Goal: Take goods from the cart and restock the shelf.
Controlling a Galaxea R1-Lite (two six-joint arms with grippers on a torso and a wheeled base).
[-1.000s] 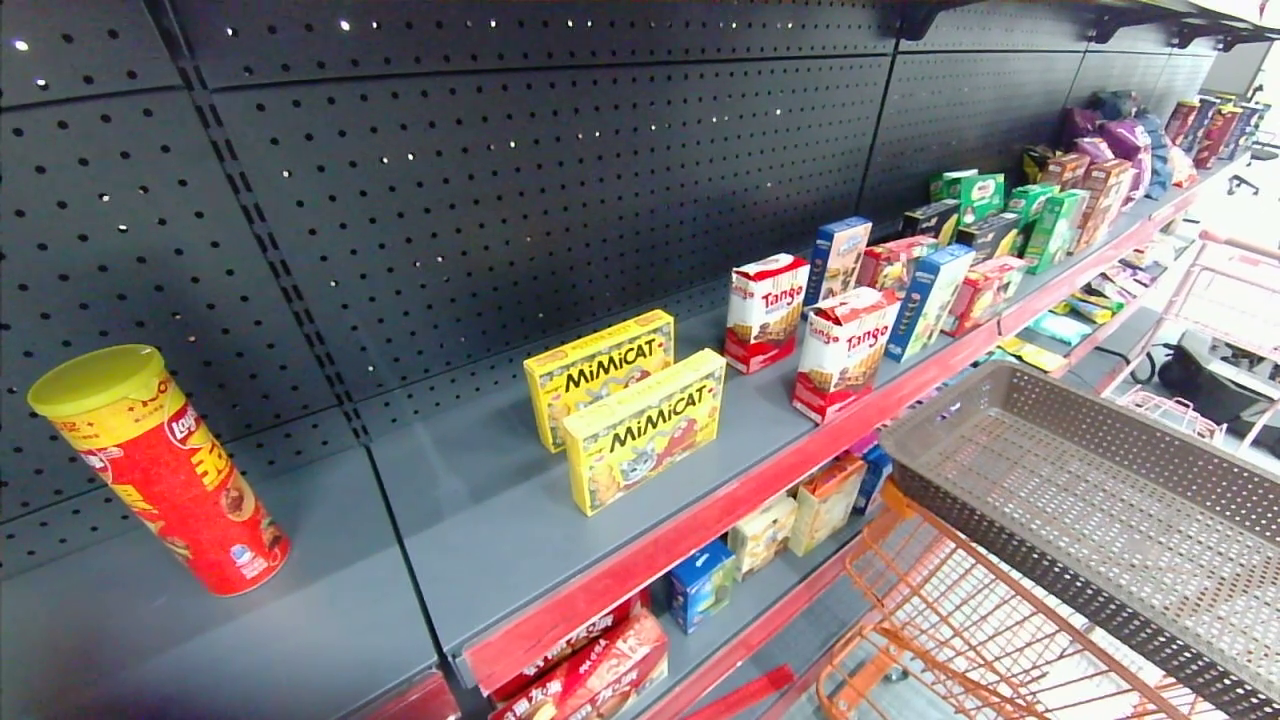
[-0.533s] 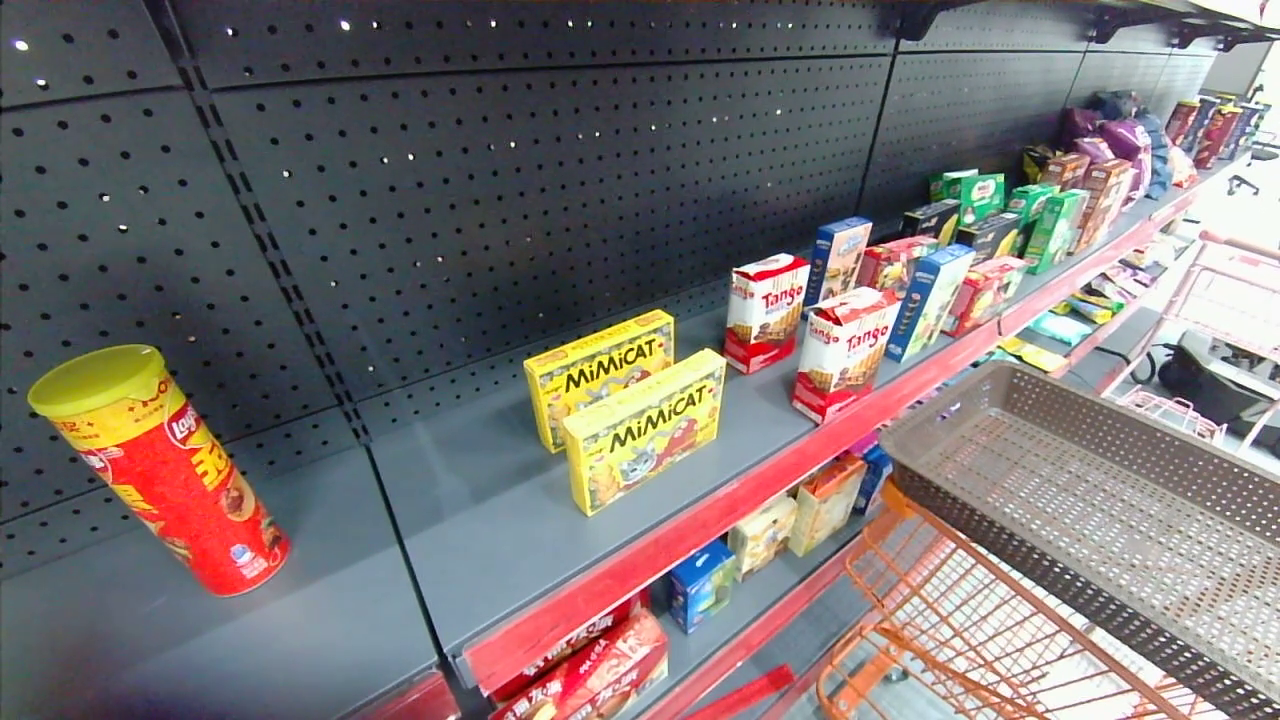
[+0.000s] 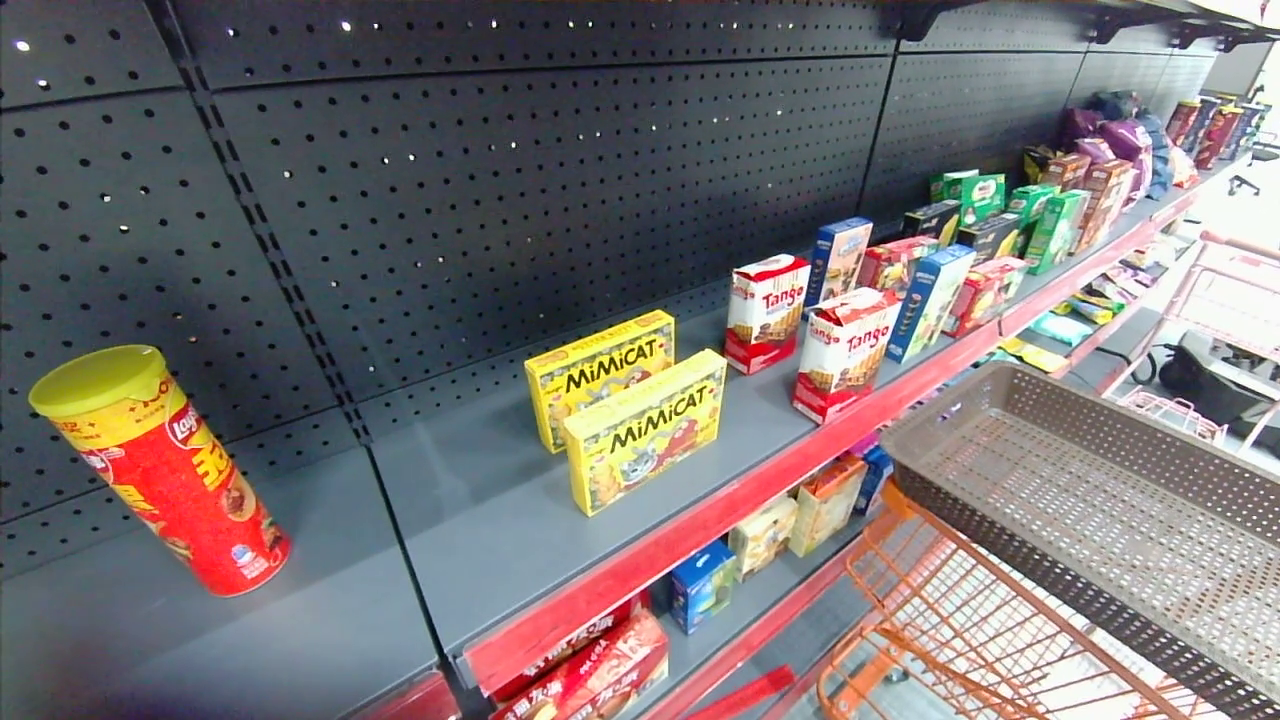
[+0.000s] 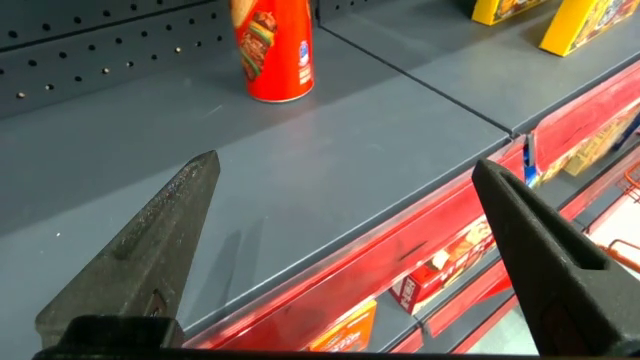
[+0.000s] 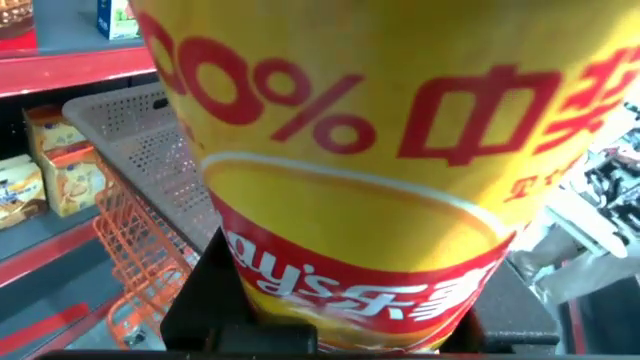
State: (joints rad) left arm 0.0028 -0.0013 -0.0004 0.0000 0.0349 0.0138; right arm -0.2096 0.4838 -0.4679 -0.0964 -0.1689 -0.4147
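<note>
- We had the right claw (image 5: pixel 350 325) clamped on a yellow-and-red cardboard crisp tube (image 5: pixel 350 130), the orange wire cart (image 5: pixel 140 250) beyond it.
- Our left claw (image 4: pixel 345 165) hung wide open over the grey metal shelf (image 4: pixel 380 130), holding nothing.
- We judged the carry step was in hand: next, stand our tube upright beside the red yellow-lidded tube (image 3: pixel 170 480) at eight o'clock in the head view, without toppling that one.

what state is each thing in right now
left pincer, open, holding nothing
right pincer, shut on the yellow chip can
red chip can, standing on the shelf, lid on
yellow boxes, standing upright on the shelf
</note>
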